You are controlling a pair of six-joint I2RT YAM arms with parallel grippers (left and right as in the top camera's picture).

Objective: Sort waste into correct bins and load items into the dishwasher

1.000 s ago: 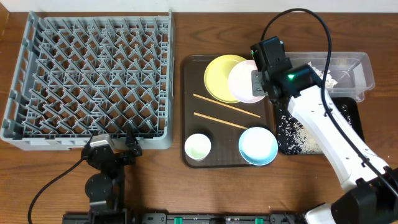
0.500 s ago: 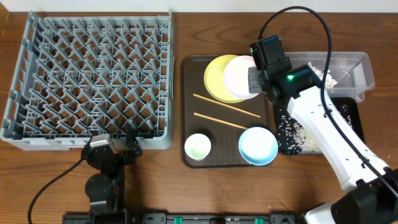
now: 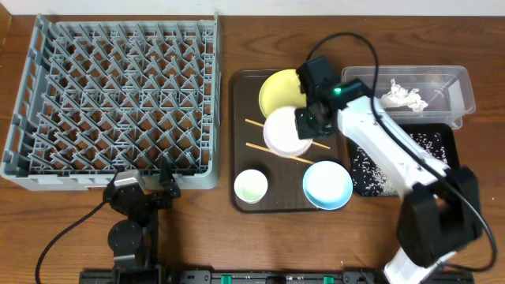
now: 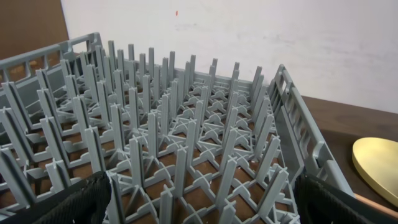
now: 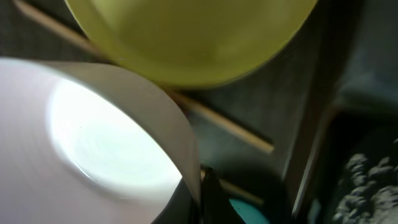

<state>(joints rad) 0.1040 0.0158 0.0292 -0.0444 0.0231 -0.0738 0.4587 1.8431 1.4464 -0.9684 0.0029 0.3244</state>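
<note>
The dish rack fills the left of the table. Right of it lies the serving tray: plate at its far side, a bowl just near of the plate, over the chopsticks. The cup sits near left and the second bowl near right. Further right, the tub holds the napkin, and nearer is the shallow tray with rice scraps.

The table held one dish rack, one brown serving tray, one yellow plate, two bowls (white bowl, light blue bowl), one cup, two chopsticks, one clear tub, one black tray, and one crumpled napkin. The rice scraps were too numerous to count.
</note>
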